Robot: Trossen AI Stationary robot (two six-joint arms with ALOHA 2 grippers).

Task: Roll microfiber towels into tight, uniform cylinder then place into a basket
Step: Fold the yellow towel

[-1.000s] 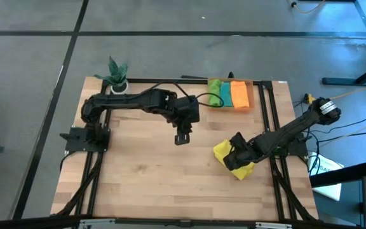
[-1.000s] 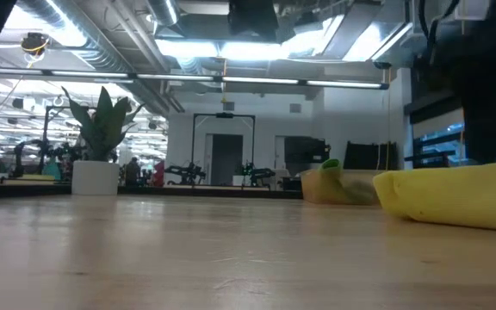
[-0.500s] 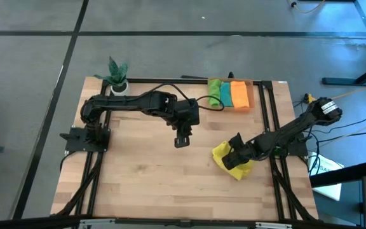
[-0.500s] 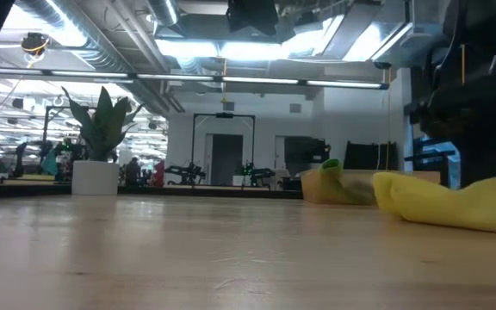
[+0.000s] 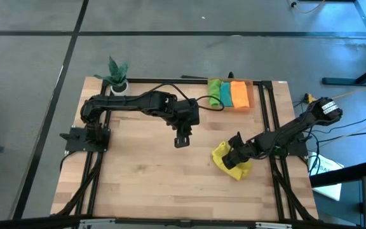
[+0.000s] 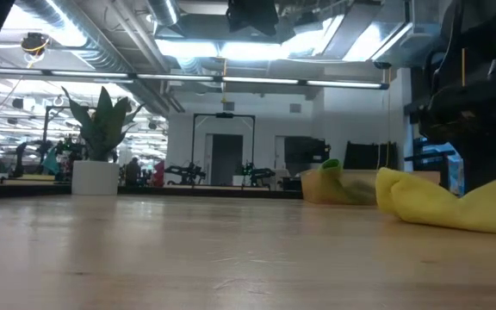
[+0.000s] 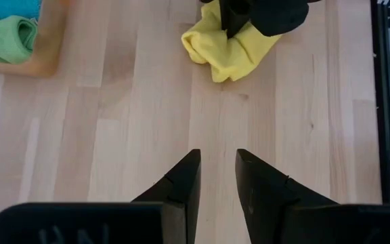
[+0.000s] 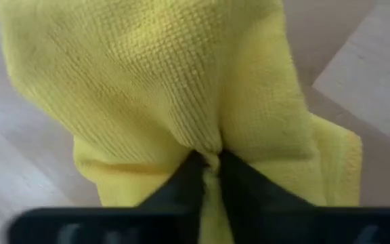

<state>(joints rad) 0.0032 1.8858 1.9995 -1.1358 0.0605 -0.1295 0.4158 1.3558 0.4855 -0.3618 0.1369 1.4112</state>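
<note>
The right gripper (image 5: 235, 152) is down on the table at its right side, and its two dark fingers (image 8: 181, 186) are pinched together on a fold of the yellow towel (image 5: 227, 160); the right wrist view shows the cloth bunched up and drawn into the narrow slot between them. The rest of that towel spreads out from the grip in a loose crumpled heap on the wood, part of it lying toward the table's middle and part under the gripper itself. In the low view the same cloth (image 6: 442, 205) lies flat and wrinkled on the tabletop, with the dark arm standing over its far end. Farther from the gripper, toward the back edge of the table, sits the basket (image 5: 251, 97), holding the green towel (image 5: 214, 91), the teal towel (image 5: 225, 93) and the orange towel (image 5: 239, 93) side by side; they look rolled, though from above this is hard to judge. Off toward the table's middle the left gripper (image 5: 182, 140) hangs above bare wood with its fingers (image 7: 183, 183) apart and nothing between them, well apart from the yellow towel. Beyond it, at the back left corner, stands a plant (image 5: 117, 73) in a white pot.
</note>
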